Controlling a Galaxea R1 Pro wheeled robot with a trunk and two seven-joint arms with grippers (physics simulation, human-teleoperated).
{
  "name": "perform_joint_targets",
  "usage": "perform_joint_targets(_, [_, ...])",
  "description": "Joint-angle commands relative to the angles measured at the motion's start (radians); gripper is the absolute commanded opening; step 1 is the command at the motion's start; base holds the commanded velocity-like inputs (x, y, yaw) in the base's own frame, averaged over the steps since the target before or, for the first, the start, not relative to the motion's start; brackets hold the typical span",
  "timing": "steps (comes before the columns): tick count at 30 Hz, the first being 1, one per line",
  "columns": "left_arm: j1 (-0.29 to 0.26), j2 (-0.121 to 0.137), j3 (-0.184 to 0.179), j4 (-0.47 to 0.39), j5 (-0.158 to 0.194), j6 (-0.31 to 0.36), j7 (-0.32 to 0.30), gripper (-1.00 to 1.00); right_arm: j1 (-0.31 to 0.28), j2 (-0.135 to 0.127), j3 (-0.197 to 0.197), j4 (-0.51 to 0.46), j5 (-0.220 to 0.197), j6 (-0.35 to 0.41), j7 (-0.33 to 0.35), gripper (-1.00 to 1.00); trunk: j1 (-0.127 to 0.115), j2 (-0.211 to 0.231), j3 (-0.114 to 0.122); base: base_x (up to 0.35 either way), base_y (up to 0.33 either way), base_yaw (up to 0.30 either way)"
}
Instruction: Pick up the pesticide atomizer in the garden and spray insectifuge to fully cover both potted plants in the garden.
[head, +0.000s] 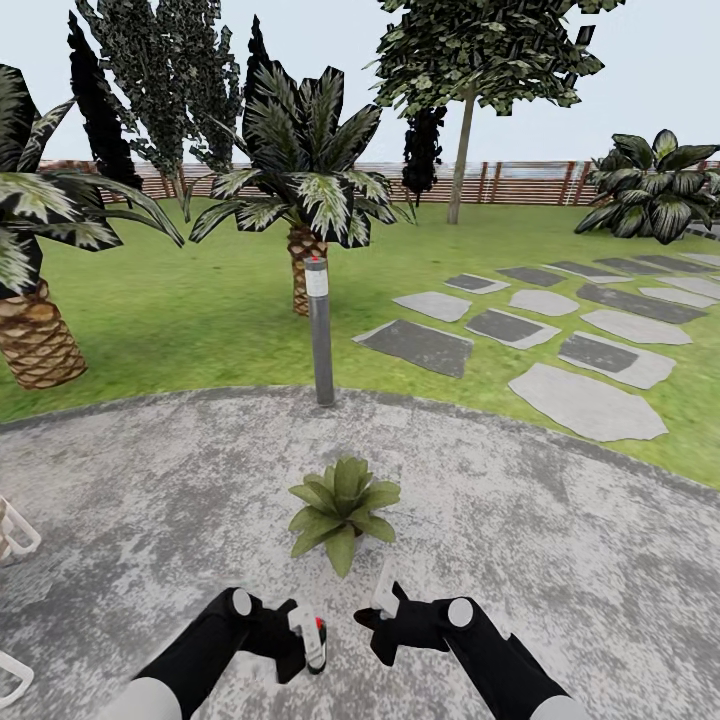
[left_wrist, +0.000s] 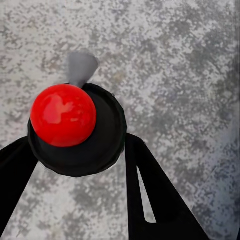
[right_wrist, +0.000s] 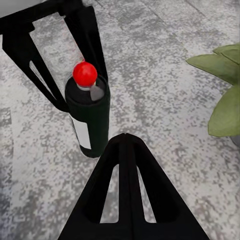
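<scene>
Head view: my left gripper (head: 305, 640) clamped on slim dark bottle with white label and red top (head: 313, 636); low green plain-leaf potted plant (head: 342, 509) just ahead of both grippers, on mottled grey stone patio (head: 560, 560).

Left wrist view: my fingers (left_wrist: 155, 190) flank bottle's red top (left_wrist: 63, 115).

Right wrist view: my right gripper (right_wrist: 125, 165) closed, empty, bottle (right_wrist: 89, 117) near.

Count of items in view, garden patio.

One atomizer (head: 313, 640), red-topped. One potted plant (head: 342, 508) on the patio (head: 560, 560). One bollard lamp (head: 319, 330) at the patio edge. Two palms: one at left (head: 35, 290), one behind the lamp (head: 305, 190). One broad-leaved shrub (head: 655, 185) at far right. One fence (head: 520, 183). Two claws: left (head: 300, 640), right (head: 385, 610). Stepping stones (head: 585, 400) on the lawn: at least twelve, the farthest cut off at the frame edge.
</scene>
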Motion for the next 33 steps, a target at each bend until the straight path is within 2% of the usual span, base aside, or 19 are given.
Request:
perform_joint_targets(1, [0.000,-0.005,0.000,-0.002,-0.008,0.008,-0.005,-1.00,0.000,0.000,-0.001,0.000,0.010,-0.009,0.001,-1.00,0.000,0.000,-0.001,0.000,0.000,0.000])
perform_joint_targets(7, [0.000,-0.021,0.000,-0.002,-0.017,0.007,-0.006,-1.00,0.000,0.000,-0.001,0.000,0.010,-0.009,0.001,-1.00,0.000,0.000,-0.001,0.000,0.000,0.000])
perform_joint_targets(14, [-0.002,-0.056,0.000,-0.002,-0.017,0.006,-0.005,-1.00,0.000,0.000,-0.001,0.000,0.010,-0.009,0.001,-1.00,0.000,0.000,-0.001,0.000,0.000,0.000])
perform_joint_targets(33, [-0.003,-0.078,0.003,-0.008,-0.010,0.000,-0.004,-1.00,0.000,0.000,-0.001,0.000,0.010,-0.009,0.001,-1.00,0.000,0.000,-0.001,0.000,0.000,0.000])
